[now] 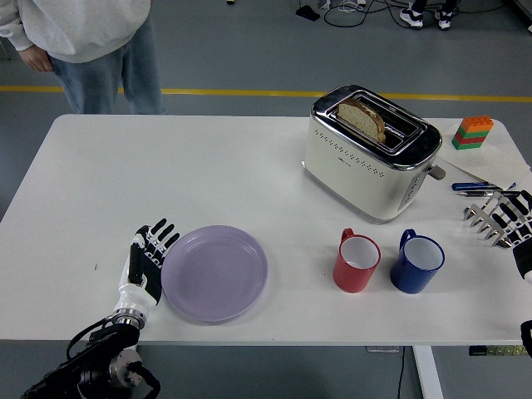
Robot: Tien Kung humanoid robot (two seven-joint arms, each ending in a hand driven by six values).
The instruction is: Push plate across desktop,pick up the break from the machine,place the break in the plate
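A lilac plate point(214, 273) lies near the table's front edge, left of centre. My left hand point(147, 253) rests flat against the plate's left rim, fingers open and straight. A white toaster point(370, 152) stands at the back right with a slice of bread point(362, 118) sticking up from its near slot. My right hand point(499, 218) is at the right edge, right of the toaster, fingers spread and holding nothing.
A red mug point(357, 261) and a blue mug point(416, 263) stand in front of the toaster. A stack of coloured blocks point(472, 133) and pens point(478, 188) lie at the far right. A person point(87, 46) stands at the far left side.
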